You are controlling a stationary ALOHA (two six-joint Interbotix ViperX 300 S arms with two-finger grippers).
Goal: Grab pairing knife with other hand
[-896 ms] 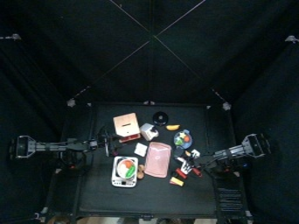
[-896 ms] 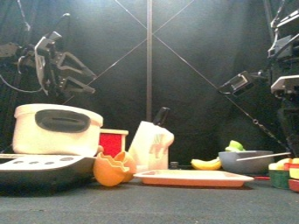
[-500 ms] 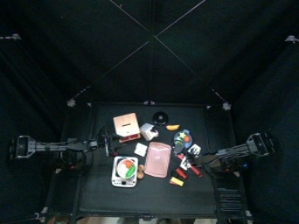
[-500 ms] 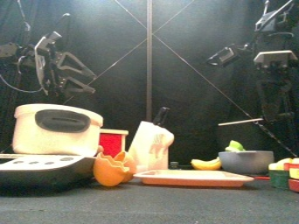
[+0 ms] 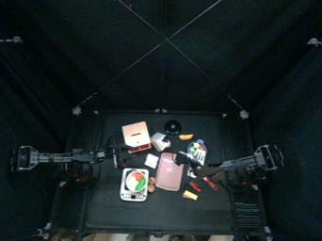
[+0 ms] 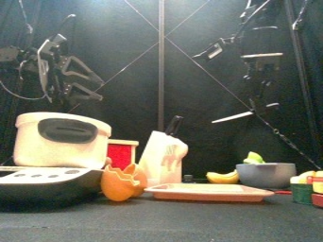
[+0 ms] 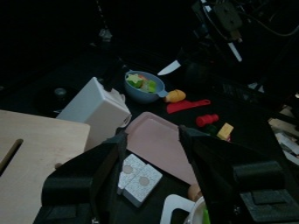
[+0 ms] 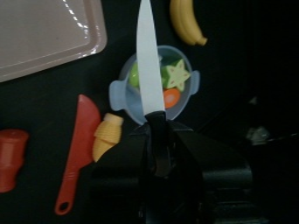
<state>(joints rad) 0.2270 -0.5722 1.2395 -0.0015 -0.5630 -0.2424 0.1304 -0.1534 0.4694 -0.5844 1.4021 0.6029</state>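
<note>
The pairing knife (image 8: 77,150) is slim and red and lies flat on the black table beside a short orange-yellow piece (image 8: 107,136). It also shows in the left wrist view (image 7: 184,106). My right gripper (image 8: 156,171) is shut on a different knife with a black handle and a white blade (image 8: 145,52), held in the air over a pale bowl of fruit (image 8: 158,84). In the front view that blade (image 6: 233,117) hangs high above the bowl (image 6: 263,173). My left gripper (image 7: 158,157) is open and empty, resting at the table's left (image 5: 111,155).
A pink tray (image 5: 169,168) lies mid-table, with a white knife block (image 6: 161,156) and a wooden board (image 5: 136,134) behind it. A white cooker (image 6: 60,137) stands at the left. A banana (image 8: 187,22), a red piece (image 7: 208,119) and a yellow block (image 7: 225,130) lie near the red knife.
My right arm has lifted the white-bladed knife higher and carried it toward the table's back. The left arm and the red knife have not moved.
</note>
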